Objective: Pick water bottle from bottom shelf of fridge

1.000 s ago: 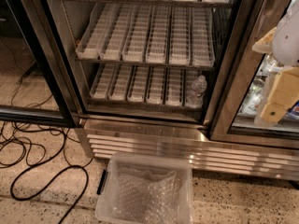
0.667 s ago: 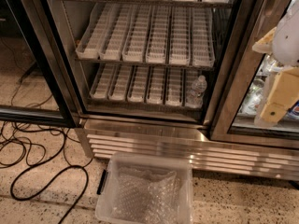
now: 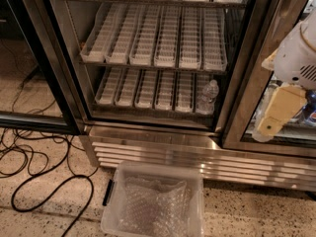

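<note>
The water bottle (image 3: 208, 97), small and clear with a white cap, stands upright at the right end of the bottom shelf (image 3: 148, 90), a row of white slotted lane trays. The fridge (image 3: 163, 149) has its left compartment open, above a louvered steel base grille. My gripper (image 3: 269, 125), beige under a white arm housing, hangs at the right edge of the view in front of the closed right glass door. It is to the right of the bottle, a little lower in the picture, and apart from it.
A clear plastic bin (image 3: 155, 201) with bubble wrap sits on the floor in front of the grille. Black cables (image 3: 44, 181) loop over the floor at left. The open black-framed door (image 3: 29, 58) stands at left. Drink cans (image 3: 310, 113) show behind the right door.
</note>
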`<action>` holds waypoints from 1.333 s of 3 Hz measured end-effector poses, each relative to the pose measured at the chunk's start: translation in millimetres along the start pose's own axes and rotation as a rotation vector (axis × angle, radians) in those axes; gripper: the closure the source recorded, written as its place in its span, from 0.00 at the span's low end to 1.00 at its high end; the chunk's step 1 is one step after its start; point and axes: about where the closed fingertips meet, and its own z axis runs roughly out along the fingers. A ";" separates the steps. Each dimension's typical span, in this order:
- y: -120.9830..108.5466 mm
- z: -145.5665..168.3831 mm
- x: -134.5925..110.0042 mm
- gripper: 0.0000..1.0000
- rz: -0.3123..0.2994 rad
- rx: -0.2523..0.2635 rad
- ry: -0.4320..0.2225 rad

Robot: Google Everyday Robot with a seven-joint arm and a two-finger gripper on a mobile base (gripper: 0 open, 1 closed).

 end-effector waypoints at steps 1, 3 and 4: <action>8.4 34.8 8.0 0.00 0.094 -0.094 0.013; 22.4 56.7 0.6 0.00 0.153 -0.095 -0.026; 55.0 105.2 -11.7 0.00 0.305 -0.114 -0.074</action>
